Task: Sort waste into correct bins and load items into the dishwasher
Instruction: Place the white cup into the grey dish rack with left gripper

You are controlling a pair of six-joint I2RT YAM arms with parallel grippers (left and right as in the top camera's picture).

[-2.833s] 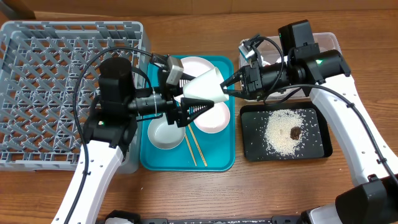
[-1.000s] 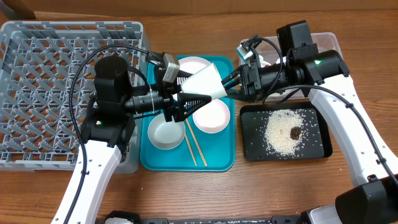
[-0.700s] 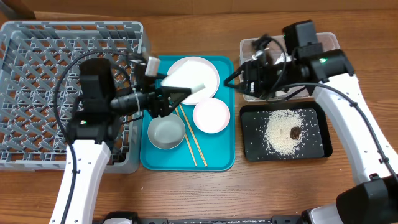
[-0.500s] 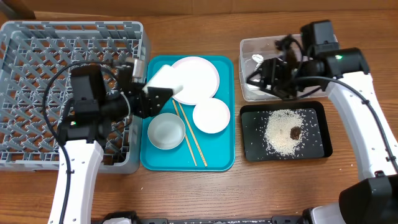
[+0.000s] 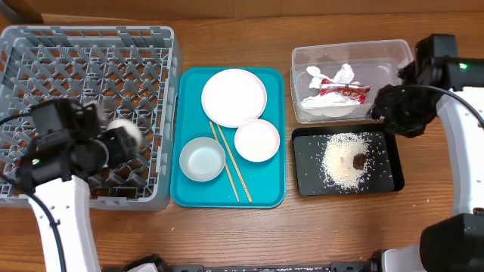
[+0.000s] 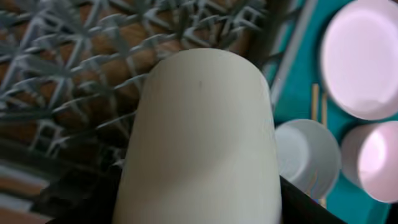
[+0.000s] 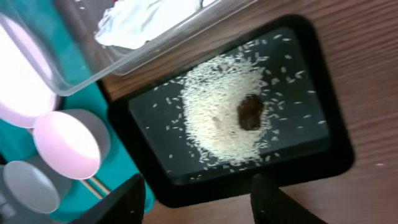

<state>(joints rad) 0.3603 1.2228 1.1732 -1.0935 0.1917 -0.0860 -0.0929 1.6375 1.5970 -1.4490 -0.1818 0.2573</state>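
Note:
My left gripper [image 5: 113,143] is shut on the small white cup [image 5: 127,134] and holds it over the right part of the grey dishwasher rack [image 5: 45,45]. The cup [image 6: 199,137] fills the left wrist view. My right gripper [image 7: 199,196] is open and holds nothing above the far edge of the black tray [image 7: 149,118], which holds rice [image 7: 217,112] and a brown lump [image 7: 250,112]. The clear tub [image 5: 352,53] contains the red-and-white wrapper [image 5: 344,91] and the napkin [image 5: 340,74].
The teal tray [image 5: 272,193] between rack and bins carries the large white plate [image 5: 234,97], the small white dish [image 5: 257,140], the grey bowl [image 5: 202,159] and two chopsticks [image 5: 231,170]. Bare wooden table lies along the front.
The right gripper let go of the cup, opened and drew back to the right. The left arm carried the cup left from above the teal tray to over the rack.

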